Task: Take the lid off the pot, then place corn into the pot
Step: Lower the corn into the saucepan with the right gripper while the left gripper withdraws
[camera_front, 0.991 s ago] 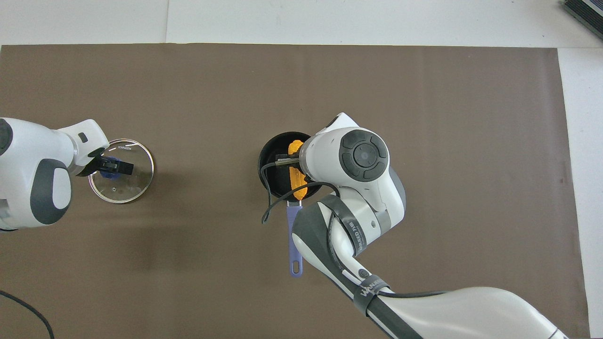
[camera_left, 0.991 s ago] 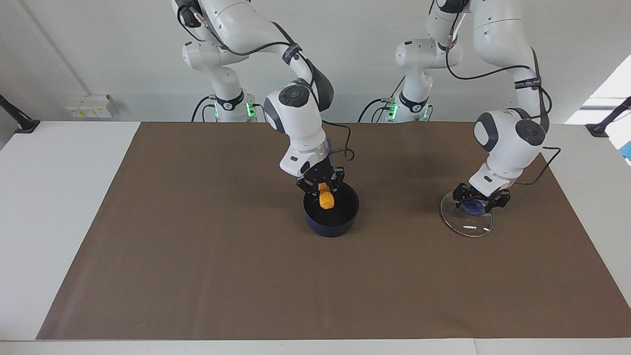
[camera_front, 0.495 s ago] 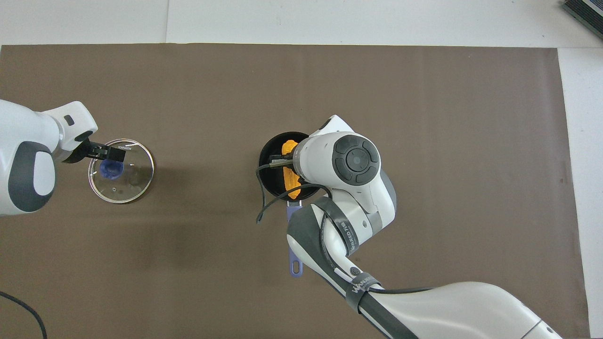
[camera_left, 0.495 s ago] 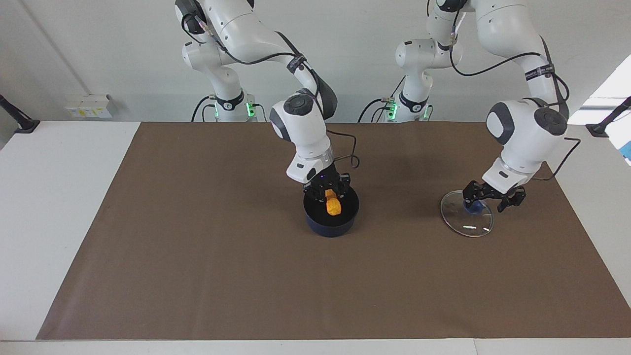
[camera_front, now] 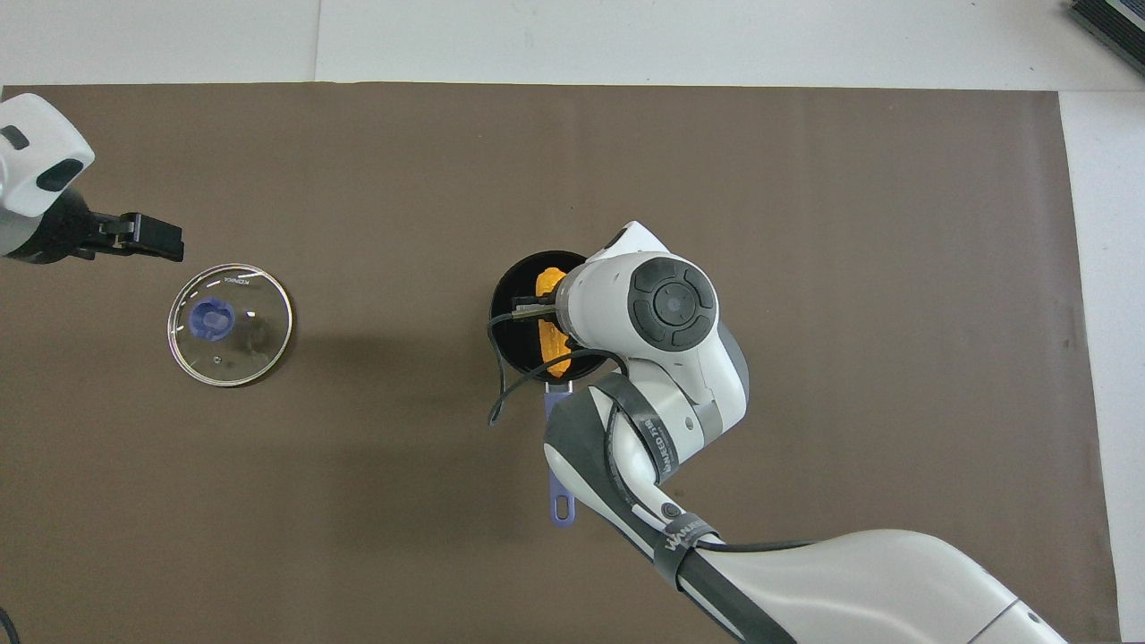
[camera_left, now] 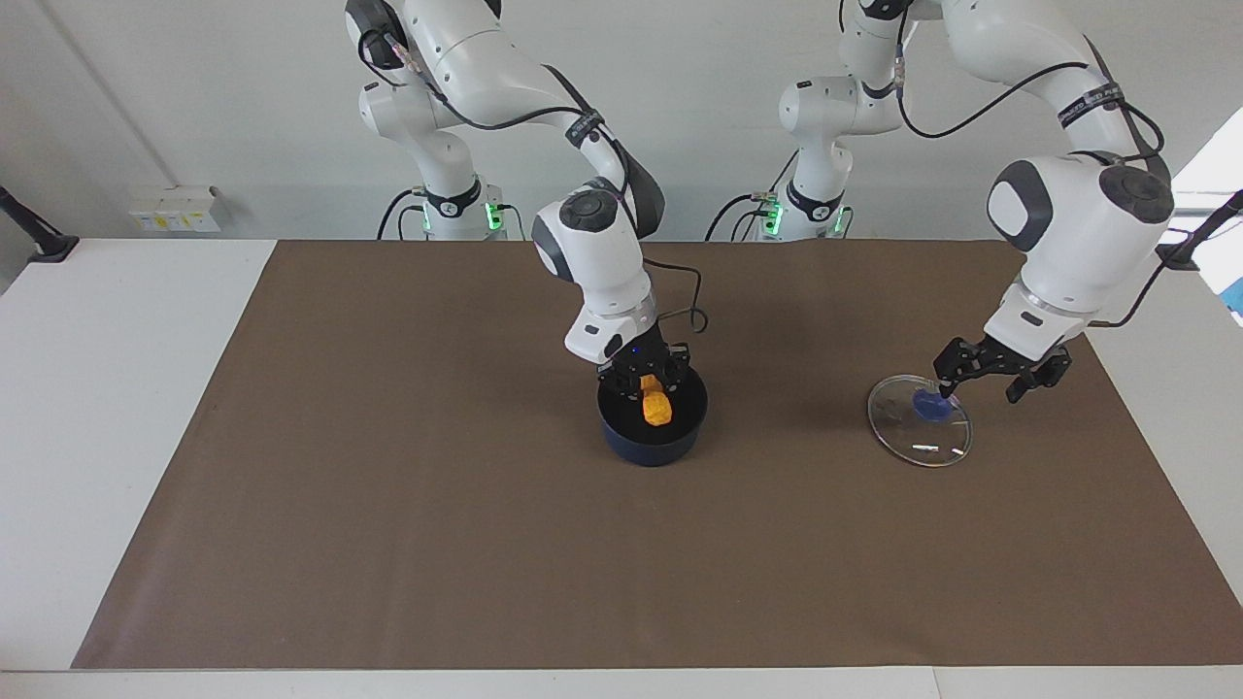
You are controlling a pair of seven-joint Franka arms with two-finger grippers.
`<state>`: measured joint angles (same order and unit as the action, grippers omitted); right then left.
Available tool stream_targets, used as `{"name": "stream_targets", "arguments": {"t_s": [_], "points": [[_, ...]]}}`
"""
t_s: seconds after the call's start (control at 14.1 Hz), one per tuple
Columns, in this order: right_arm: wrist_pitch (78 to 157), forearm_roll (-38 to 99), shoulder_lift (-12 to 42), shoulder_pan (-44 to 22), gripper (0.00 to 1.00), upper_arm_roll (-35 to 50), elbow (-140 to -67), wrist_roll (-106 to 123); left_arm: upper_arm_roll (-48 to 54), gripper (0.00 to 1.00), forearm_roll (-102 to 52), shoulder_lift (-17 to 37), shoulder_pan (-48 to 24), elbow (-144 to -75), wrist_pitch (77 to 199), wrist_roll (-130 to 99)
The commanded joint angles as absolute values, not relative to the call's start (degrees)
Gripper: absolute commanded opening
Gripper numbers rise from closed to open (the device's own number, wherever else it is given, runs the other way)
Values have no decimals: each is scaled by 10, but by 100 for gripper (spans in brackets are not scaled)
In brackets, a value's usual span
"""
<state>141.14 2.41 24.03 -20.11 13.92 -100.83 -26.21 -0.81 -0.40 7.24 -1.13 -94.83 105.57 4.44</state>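
Observation:
The dark navy pot (camera_left: 651, 442) stands open at the middle of the brown mat, its blue handle (camera_front: 559, 456) pointing toward the robots. My right gripper (camera_left: 649, 381) is low over the pot and shut on the top of the yellow-orange corn (camera_left: 658, 410), which hangs inside the pot (camera_front: 505, 313). In the overhead view my right wrist hides a small part of the corn (camera_front: 547, 282). The glass lid (camera_left: 923, 439) with its blue knob (camera_left: 927, 406) lies flat on the mat toward the left arm's end (camera_front: 255, 335). My left gripper (camera_left: 981, 388) (camera_front: 161, 240) is open, raised over the mat just beside the lid.
The brown mat (camera_left: 388, 485) covers most of the white table (camera_left: 97, 388). A black cable (camera_front: 501, 394) from my right wrist loops over the pot's rim beside the handle. A dark object (camera_front: 1114, 22) lies at the table's corner farthest from the robots.
My left gripper let go of the lid's knob, opened, and rose away from the lid. My right gripper lowered the corn a little deeper into the pot, then stayed nearly still.

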Motion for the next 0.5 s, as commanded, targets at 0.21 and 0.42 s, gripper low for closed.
{"name": "stream_targets", "arguments": {"t_s": [0.21,0.42], "points": [[1461,33,244,-189,97,143,-1008,-265,-10,100,9,25,-18,-903,935,32],[1471,25,243,-184,100,142,-1002,-260,-8,100,1,26,-18,-875,891,31]]}}
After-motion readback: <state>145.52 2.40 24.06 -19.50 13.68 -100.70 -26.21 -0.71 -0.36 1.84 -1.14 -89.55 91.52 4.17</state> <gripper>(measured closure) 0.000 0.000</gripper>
